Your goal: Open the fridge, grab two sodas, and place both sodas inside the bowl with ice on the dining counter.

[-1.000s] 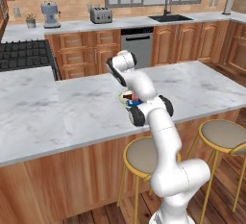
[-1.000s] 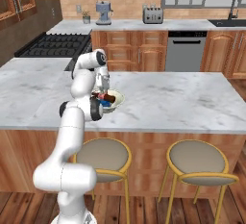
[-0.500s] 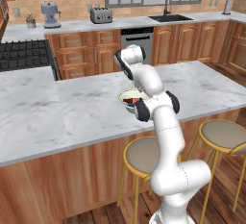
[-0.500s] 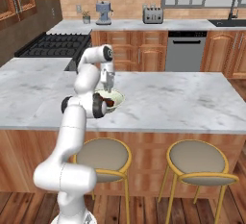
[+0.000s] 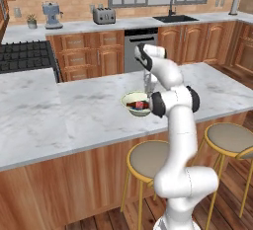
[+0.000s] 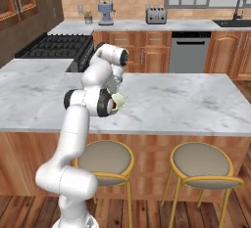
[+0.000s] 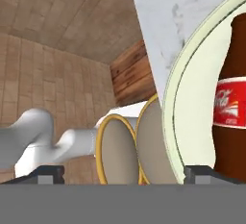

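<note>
Brown bottle (image 7: 232, 98) in bowl (image 7: 192, 98), beside open hand (image 7: 125, 172)

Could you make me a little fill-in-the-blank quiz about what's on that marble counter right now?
1. The brown bottle with the red label lies inside the ____.
2. The bowl sits on the ____ dining counter.
3. The gripper above the bowl has its jaws ____.
4. The stools under the counter have ____ rims.

Missing words: bowl; marble; open; yellow

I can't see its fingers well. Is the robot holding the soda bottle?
No, nothing is held. The gripper is open, and the bottle lies in the bowl on its own.
</note>
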